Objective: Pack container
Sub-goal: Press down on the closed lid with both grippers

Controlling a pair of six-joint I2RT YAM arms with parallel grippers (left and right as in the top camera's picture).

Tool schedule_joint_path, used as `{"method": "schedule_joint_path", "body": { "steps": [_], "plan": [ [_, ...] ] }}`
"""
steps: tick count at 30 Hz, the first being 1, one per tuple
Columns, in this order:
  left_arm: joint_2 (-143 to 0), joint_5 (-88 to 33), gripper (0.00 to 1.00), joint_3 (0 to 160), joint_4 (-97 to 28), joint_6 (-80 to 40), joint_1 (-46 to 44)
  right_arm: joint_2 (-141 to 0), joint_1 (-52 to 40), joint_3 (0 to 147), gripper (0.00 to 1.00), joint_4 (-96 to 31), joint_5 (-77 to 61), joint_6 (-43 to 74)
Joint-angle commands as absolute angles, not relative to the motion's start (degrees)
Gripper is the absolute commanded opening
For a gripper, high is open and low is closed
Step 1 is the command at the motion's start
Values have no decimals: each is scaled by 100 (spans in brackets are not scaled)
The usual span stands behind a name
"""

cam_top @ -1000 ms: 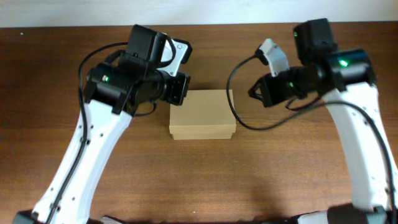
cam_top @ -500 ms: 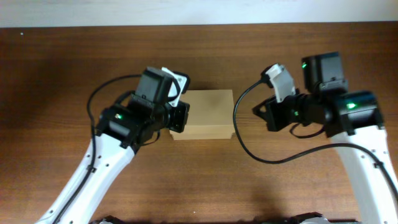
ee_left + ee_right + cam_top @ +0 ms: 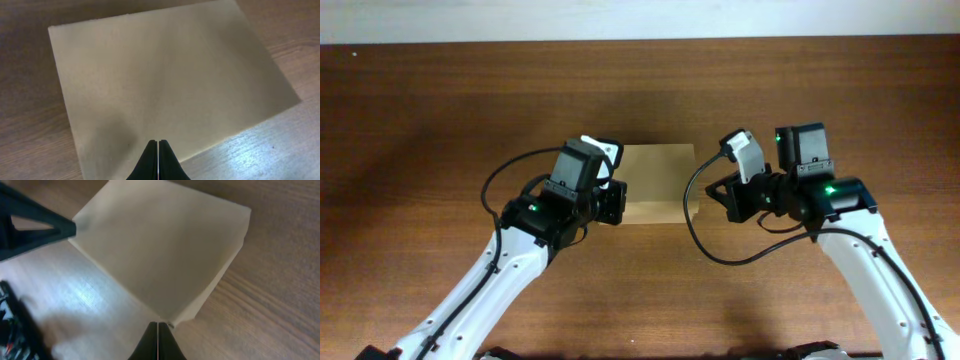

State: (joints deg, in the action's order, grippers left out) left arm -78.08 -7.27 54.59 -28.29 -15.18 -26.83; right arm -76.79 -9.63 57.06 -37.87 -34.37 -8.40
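Note:
The container (image 3: 658,180), a plain tan cardboard box with its flap lid closed, lies on the wooden table between my two arms. It fills the left wrist view (image 3: 165,80) and shows in the right wrist view (image 3: 165,250). My left gripper (image 3: 158,144) is shut and empty, its tips over the box's left edge. My right gripper (image 3: 158,325) is shut and empty, its tips at the box's near right corner. In the overhead view the left gripper (image 3: 618,200) and right gripper (image 3: 710,195) flank the box.
The brown wooden table (image 3: 650,290) stretches all around. A pale wall edge (image 3: 640,20) runs along the back. A black cable (image 3: 705,235) loops below the right wrist. The left gripper's black tip (image 3: 50,227) shows in the right wrist view.
Both arms have drawn toward the front of the table and lowered toward the box's two sides. The box has not moved.

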Motion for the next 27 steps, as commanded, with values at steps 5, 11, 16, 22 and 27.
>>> {"method": "schedule_joint_path", "body": {
  "steps": [5, 11, 16, 22, 27],
  "plan": [
    [-7800, -757, 1, 5186, -2606, -1715, -2683, -7863, -1164, 5389, 4, -3210, -3837, -637],
    [-8066, -770, 2, 5166, -2602, -1800, -2685, -8315, -1590, 5389, 4, -2993, -3828, -637],
    [-8088, -766, 2, 5166, -2576, -1844, -2683, -8709, -1691, 5389, 4, -2930, -3636, -635],
    [-8088, -768, 2, 5166, -2574, -1844, -2685, -9063, -1686, 5389, 4, -2867, -3533, -635],
    [-8088, -768, 2, 5166, -2574, -1844, -2685, -9209, -1686, 5389, 4, -2869, -3533, -635]
  ]
}}
